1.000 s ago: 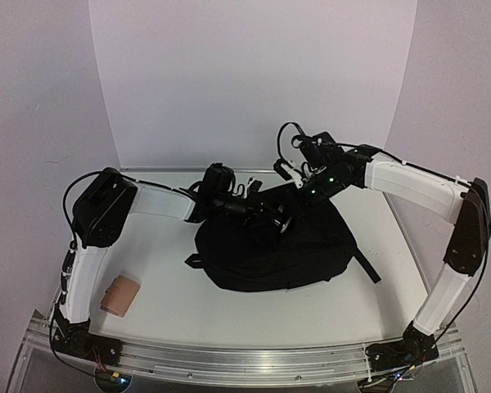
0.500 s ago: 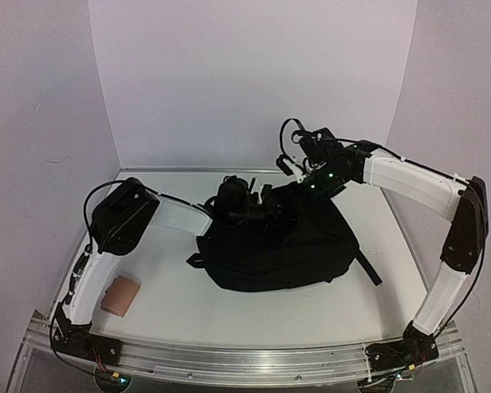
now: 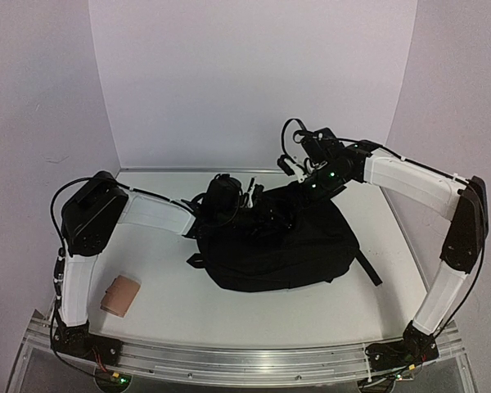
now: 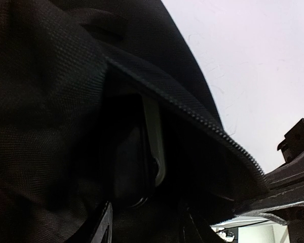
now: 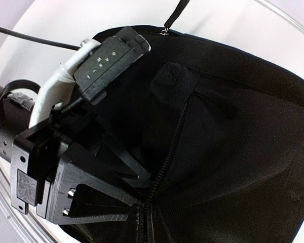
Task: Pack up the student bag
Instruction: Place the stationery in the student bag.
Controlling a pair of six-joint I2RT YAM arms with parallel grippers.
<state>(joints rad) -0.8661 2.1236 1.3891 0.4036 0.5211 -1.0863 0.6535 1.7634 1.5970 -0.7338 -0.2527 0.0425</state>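
The white surface (image 3: 164,315) is closed in by pale lilac walls (image 3: 254,82) at the back and on both sides. At its near left corner lies a small tan item (image 3: 119,295), well apart from everything else. Beside it the left arm (image 3: 151,214) stretches across to the right, and the left claw (image 3: 262,217) reaches into the mouth of the bag (image 3: 286,254). The left wrist view shows its fingers (image 4: 104,225) parted inside the dark opening. Just beyond them a flat dark thing with a pale edge (image 4: 142,157) stands on end in the bag; whether the fingers touch it is too dark to tell. The bag is black, soft and the biggest thing here. It lies in the middle of the surface, its open edge toward the back wall and a strap (image 3: 367,268) trailing off its right side. The zip (image 4: 213,126) runs along the raised flap. The right claw (image 3: 297,188) is closed tight on that zip edge and holds it lifted. The right arm (image 3: 409,180) bends in from the far right.
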